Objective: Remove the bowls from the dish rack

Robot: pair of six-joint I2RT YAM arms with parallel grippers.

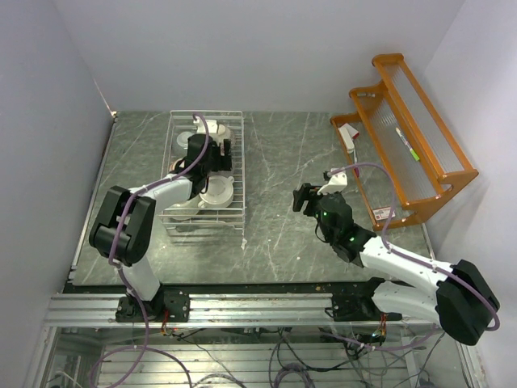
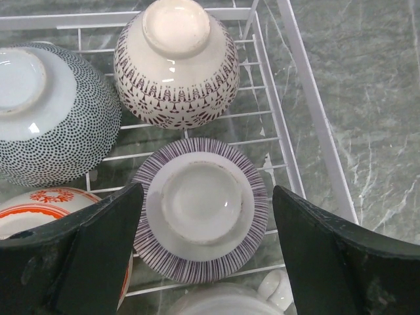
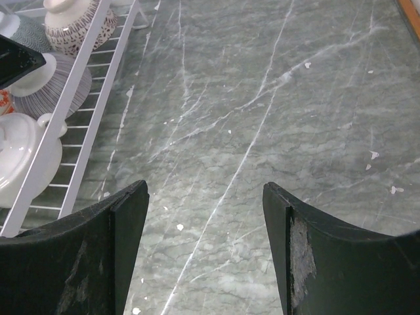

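The white wire dish rack (image 1: pixel 236 141) stands at the back left and holds several upturned bowls. In the left wrist view I see a purple-striped bowl (image 2: pixel 203 210), a triangle-patterned bowl (image 2: pixel 177 65), a dotted bowl (image 2: pixel 46 111), a red-patterned bowl (image 2: pixel 39 207) and the cream bowl with a handle (image 2: pixel 230 303). My left gripper (image 2: pixel 207 190) is open, with one finger on each side of the striped bowl, not closed on it. It is over the rack's middle in the top view (image 1: pixel 212 153). My right gripper (image 3: pixel 205 187) is open and empty above bare table, right of the rack (image 3: pixel 85 79).
An orange wooden shelf rack (image 1: pixel 412 137) stands at the back right with small items on it. The grey marble table (image 1: pixel 275 153) lies between the rack and the shelf. Walls close in the left, back and right sides.
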